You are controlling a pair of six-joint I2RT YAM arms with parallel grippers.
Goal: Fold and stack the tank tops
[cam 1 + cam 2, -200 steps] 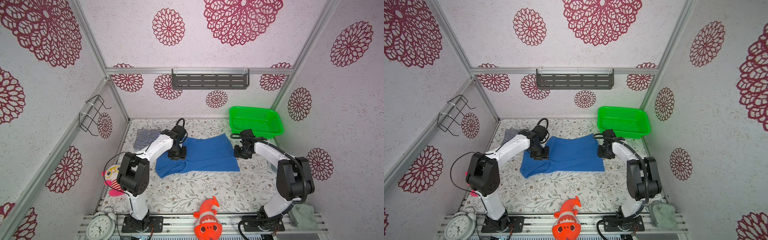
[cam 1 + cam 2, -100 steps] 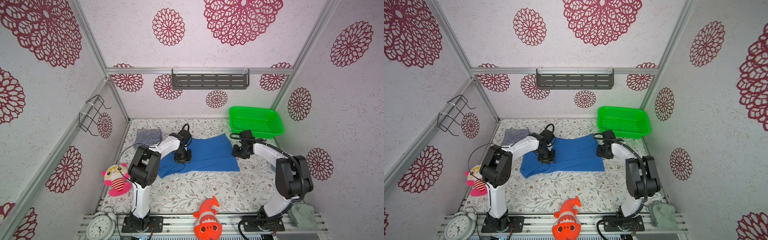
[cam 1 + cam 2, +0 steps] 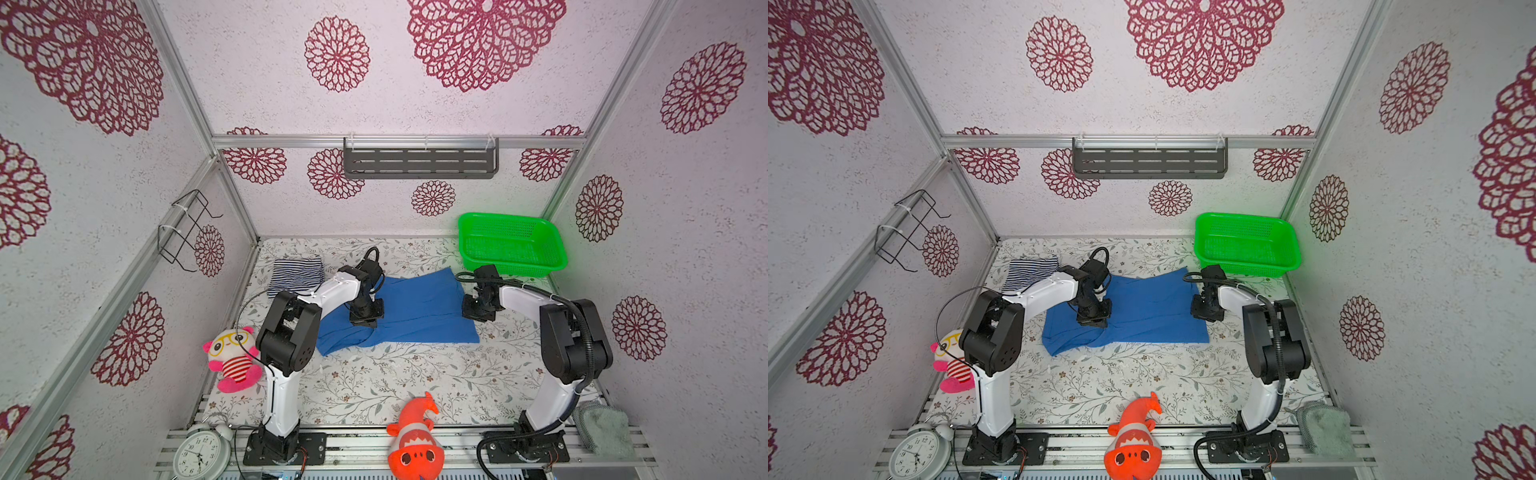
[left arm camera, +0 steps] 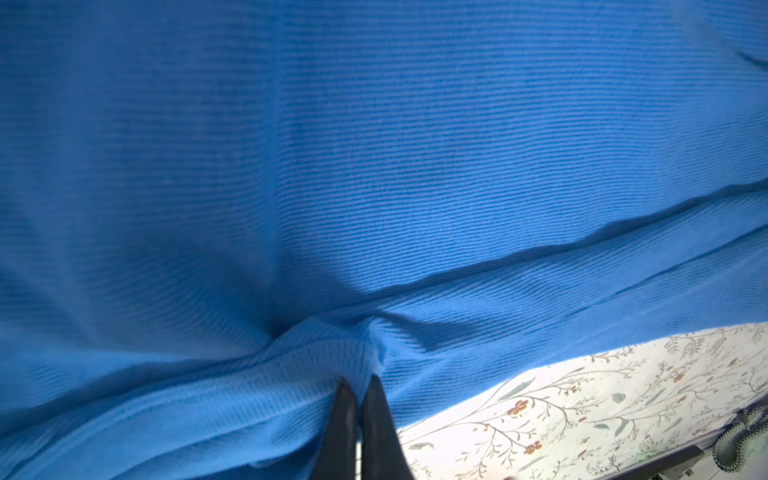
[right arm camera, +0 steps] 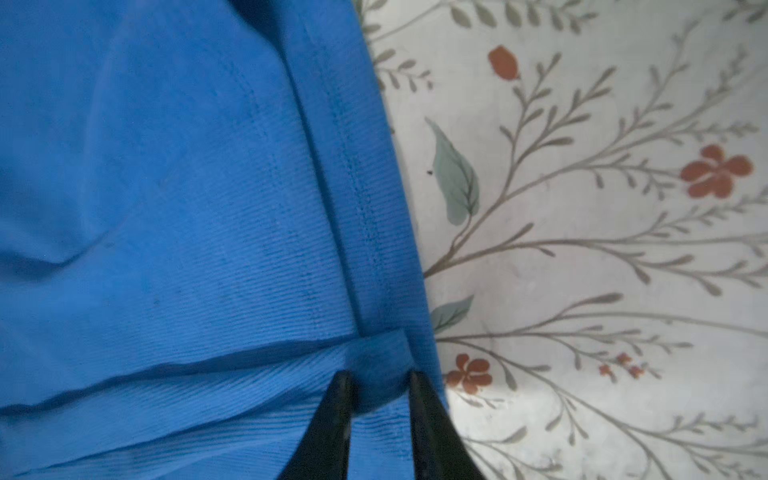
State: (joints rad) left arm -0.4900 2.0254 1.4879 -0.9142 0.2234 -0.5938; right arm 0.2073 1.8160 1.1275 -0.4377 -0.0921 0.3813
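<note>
Floral-printed table (image 3: 374, 382) carries the blue tank top (image 3: 419, 307) spread in its middle. The striped tank top (image 3: 296, 274) lies folded near the far left corner. The left gripper (image 4: 359, 382) has its jaws pressed together on a small gathered pinch of blue cloth, and the right gripper (image 5: 380, 382) is closing on a fold at the stitched hem. The left bite looks thin, so on lifting the cloth may slip out, or only one layer may rise and make the fold crooked. Its long axis runs left to right, with the hem toward the right.
</note>
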